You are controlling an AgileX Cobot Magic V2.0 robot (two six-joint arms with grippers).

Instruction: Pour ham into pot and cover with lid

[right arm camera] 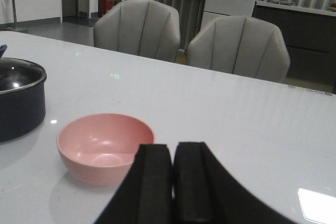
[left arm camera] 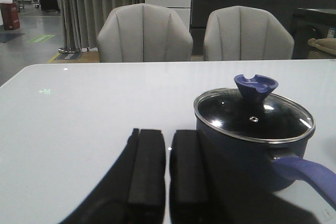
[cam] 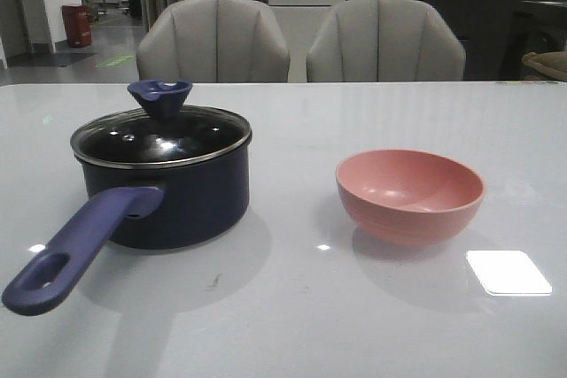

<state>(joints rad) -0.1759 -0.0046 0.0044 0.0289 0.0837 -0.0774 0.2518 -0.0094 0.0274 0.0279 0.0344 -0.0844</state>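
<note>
The dark navy pot (cam: 177, 192) stands on the left of the table, its long purple-blue handle (cam: 75, 245) pointing toward the front left. The glass lid (cam: 161, 137) with its flared knob (cam: 159, 97) sits on the pot. The pink bowl (cam: 409, 194) stands on the right and looks empty. No ham shows; the pot's inside is hidden under the lid. In the left wrist view my left gripper (left arm camera: 167, 142) is shut and empty beside the pot (left arm camera: 247, 156). In the right wrist view my right gripper (right arm camera: 172, 153) is shut and empty next to the bowl (right arm camera: 102, 145). Neither gripper shows in the front view.
Two grey chairs (cam: 213, 42) (cam: 385, 42) stand behind the table's far edge. A bright window reflection (cam: 508, 272) lies on the white tabletop (cam: 292, 307) at the front right.
</note>
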